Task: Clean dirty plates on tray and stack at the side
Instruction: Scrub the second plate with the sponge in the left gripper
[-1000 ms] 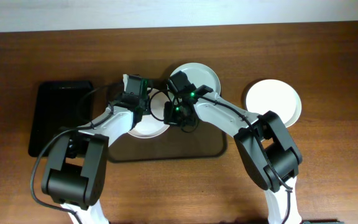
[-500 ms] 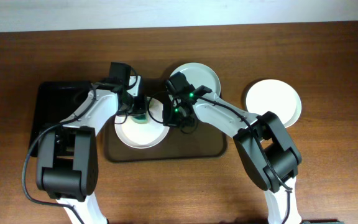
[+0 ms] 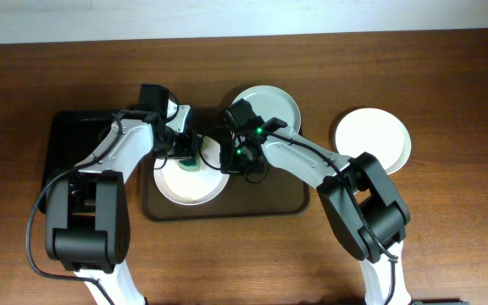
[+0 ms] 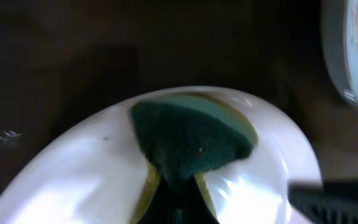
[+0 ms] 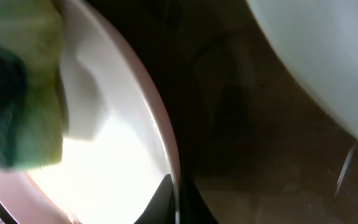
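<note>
A white plate (image 3: 191, 176) lies on the left part of the brown tray (image 3: 269, 203). My left gripper (image 3: 186, 155) is shut on a green and yellow sponge (image 4: 188, 140) that presses on this plate's far side (image 4: 92, 168). My right gripper (image 3: 231, 157) is shut on the plate's right rim (image 5: 166, 155); the sponge (image 5: 17, 93) shows at its left. A second white plate (image 3: 274, 103) lies at the tray's far edge and has thin orange smears in the left wrist view (image 4: 356, 43). A third white plate (image 3: 373, 137) lies on the table right of the tray.
A smaller black tray (image 3: 79, 152) lies on the wooden table left of the brown tray. The left arm reaches over the brown tray's left part, the right arm over its middle. The near right part of the brown tray is bare.
My left gripper has swung left and back with the sponge, uncovering more of the plate. My right gripper has stayed on the plate's rim.
</note>
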